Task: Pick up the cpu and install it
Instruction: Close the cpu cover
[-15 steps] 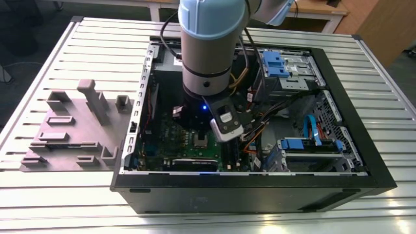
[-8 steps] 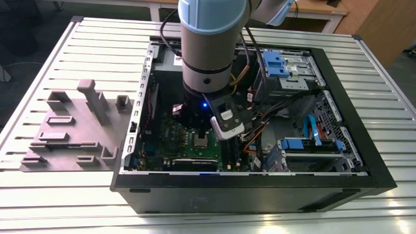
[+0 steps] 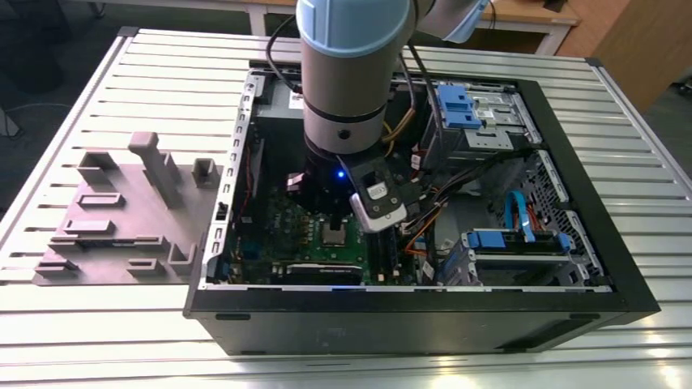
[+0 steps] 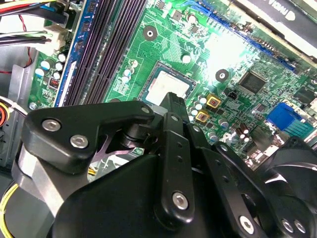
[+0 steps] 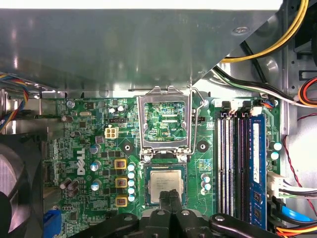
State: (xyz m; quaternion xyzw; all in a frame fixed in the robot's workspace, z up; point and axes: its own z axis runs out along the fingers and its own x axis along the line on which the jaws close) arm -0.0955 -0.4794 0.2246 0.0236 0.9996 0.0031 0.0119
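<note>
On my screen the tool has its two fingers brought together, with only a thin seam between them, and nothing is held between them. In both wrist views the tips stand over the near edge of the cpu; I cannot tell if they touch its metal top or hover just above it. In the second wrist view the black linkage of the tool covers part of the chip.

The cpu lies flat inside the socket of the green board. The metal retaining frame of the socket is swung up and open (through it I see the board behind). Beside the socket run the long memory slots, one of them with a blue module.

In the exterior view the arm reaches down into the open computer case, and the pale cpu shows just below it on the board. The case lies on the slatted metal tabletop, and a grey fixture tray stands beside it on the exterior view's left.
</note>
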